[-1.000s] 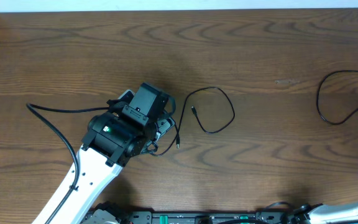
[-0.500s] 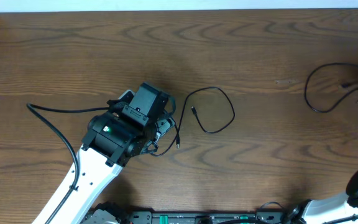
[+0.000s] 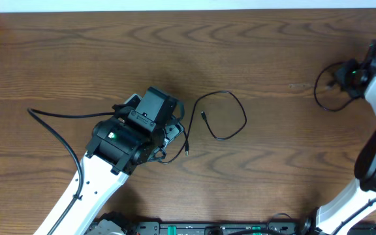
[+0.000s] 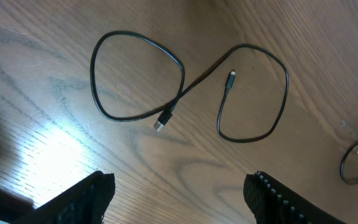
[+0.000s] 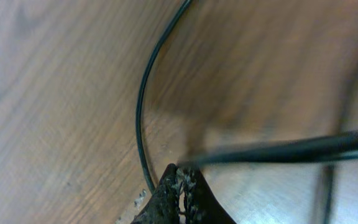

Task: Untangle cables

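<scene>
Loosely, thin black cable [image 4: 182, 92] loops on grained table [image 4: 328, 37].

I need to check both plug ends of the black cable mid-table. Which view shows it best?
Left wrist: the whole black cable lies in view, both loops and both plug ends. Overhead shows it smaller, one loop largely under the left arm. Right wrist shows only the other cable.

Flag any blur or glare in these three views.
Overhead: sharp except for the blurred right arm and gripper, evenly lit. Left wrist: looped cable crisp, but a bright glare patch washes out the table at lower left. Right wrist: soft overall; the gripped cable at the right gripper is smeared into a streak.
</scene>
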Robot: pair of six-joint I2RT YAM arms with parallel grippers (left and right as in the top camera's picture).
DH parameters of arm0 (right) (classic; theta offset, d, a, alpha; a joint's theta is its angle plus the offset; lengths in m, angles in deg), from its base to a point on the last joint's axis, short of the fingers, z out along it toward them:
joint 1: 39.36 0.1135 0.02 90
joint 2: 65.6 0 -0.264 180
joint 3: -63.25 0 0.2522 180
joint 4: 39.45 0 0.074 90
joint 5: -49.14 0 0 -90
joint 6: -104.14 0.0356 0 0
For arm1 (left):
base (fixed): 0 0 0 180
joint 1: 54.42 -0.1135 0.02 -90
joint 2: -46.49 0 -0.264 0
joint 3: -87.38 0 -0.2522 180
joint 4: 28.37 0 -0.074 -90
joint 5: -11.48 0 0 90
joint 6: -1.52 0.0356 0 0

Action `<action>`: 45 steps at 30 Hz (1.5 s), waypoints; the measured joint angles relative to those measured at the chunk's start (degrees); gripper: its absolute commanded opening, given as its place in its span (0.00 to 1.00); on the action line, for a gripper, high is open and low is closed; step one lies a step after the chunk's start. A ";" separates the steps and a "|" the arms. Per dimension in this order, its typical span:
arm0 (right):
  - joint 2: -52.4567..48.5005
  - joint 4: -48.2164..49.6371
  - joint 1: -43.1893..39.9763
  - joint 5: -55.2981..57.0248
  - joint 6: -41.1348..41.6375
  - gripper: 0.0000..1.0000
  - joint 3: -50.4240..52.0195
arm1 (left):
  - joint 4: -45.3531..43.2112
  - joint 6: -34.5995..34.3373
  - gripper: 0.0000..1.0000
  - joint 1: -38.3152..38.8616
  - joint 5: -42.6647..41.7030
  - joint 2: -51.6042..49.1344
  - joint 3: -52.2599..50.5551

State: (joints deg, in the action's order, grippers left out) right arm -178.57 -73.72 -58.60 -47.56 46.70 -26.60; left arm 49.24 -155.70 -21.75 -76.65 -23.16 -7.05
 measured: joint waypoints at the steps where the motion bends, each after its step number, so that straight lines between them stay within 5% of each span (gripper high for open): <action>1: -1.14 1.09 0.26 -1.07 -0.72 0.02 0.00 | 0.13 0.00 0.72 0.00 0.00 0.00 0.00; 3: -2.60 2.21 0.55 -3.34 -1.86 0.07 0.09 | 0.07 0.00 0.72 0.00 0.00 -0.02 0.00; 5: -2.69 3.89 0.66 -4.74 -2.58 0.46 0.11 | 0.04 0.00 0.72 0.00 0.00 0.00 0.00; 6: -2.51 4.35 0.63 -5.22 -2.69 0.73 0.09 | 0.11 0.00 0.72 0.00 0.00 0.00 0.00; 7: -2.23 4.57 0.63 -5.66 -2.99 0.84 0.07 | 0.04 0.00 0.72 0.00 0.00 0.00 0.00; 10: -1.31 4.15 0.46 -6.32 -3.61 0.97 -0.52 | 0.04 0.00 0.72 0.00 0.00 0.00 0.00; 16: 4.85 1.51 -0.85 -6.84 -4.20 0.99 -7.06 | 0.04 0.00 0.72 0.00 0.00 0.00 0.00; 21: 9.03 -5.95 -2.08 -1.97 -4.81 0.83 -9.62 | 0.04 0.00 0.72 0.00 0.00 0.00 0.00; 28: 5.62 -13.00 -4.00 9.81 -7.15 0.90 -9.35 | 0.02 0.00 0.72 0.00 0.00 -0.02 0.00; 33: 1.55 -14.62 -4.66 12.13 -8.41 0.64 -9.29 | 0.11 0.00 0.72 0.00 0.00 -0.02 0.00; 45: -8.50 -17.59 -9.44 15.58 -8.72 0.78 -9.16 | 0.20 0.00 0.72 0.00 0.00 -0.02 0.00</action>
State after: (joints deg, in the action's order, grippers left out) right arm -187.07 -91.32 -68.05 -31.97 37.98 -35.76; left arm 49.44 -155.70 -21.75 -76.65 -23.18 -7.05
